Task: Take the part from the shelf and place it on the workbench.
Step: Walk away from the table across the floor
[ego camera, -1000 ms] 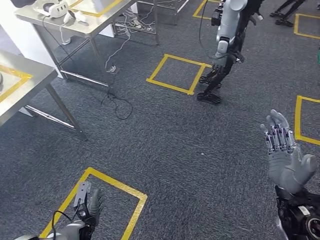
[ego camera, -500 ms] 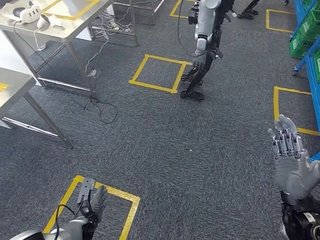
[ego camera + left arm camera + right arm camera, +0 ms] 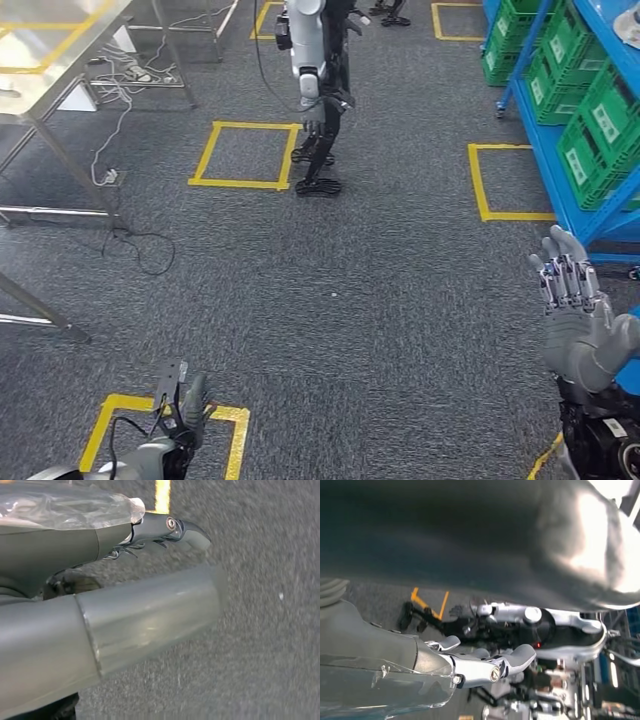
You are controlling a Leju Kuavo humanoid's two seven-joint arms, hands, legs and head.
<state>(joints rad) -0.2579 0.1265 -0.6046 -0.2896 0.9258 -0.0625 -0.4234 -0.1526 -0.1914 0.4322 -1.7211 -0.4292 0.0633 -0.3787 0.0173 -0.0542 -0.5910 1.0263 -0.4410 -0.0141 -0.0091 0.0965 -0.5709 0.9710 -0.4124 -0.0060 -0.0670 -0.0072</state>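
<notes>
Raised at about four o'clock in the head view, the robot's right hand (image 3: 577,320) is held up with fingers straight and apart, gripping nothing. Its left hand (image 3: 185,415) hangs low at about seven o'clock over a yellow tape square on the floor (image 3: 170,425); the fingers look loosely extended and nothing sits in them, and the left wrist view likewise shows them stretched out over bare carpet.

By the look of it the task has barely begun. The tall blue metal shelf (image 3: 558,165) stands at about two o'clock, well apart from either hand, stocked with green plastic crates (image 3: 596,125). The part itself cannot be picked out; presumably it lies in or near one of those crates. The silver steel workbench (image 3: 53,55) is at about ten o'clock, on the opposite side. Reaching the shelf, grasping, carrying and placing all remain.

Compared with the earlier frames, the whole picture has shifted: the camera has turned rightward, so the shelf now fills the right edge, while the workbench and another silver humanoid robot (image 3: 313,60) at twelve o'clock have slid left.
</notes>
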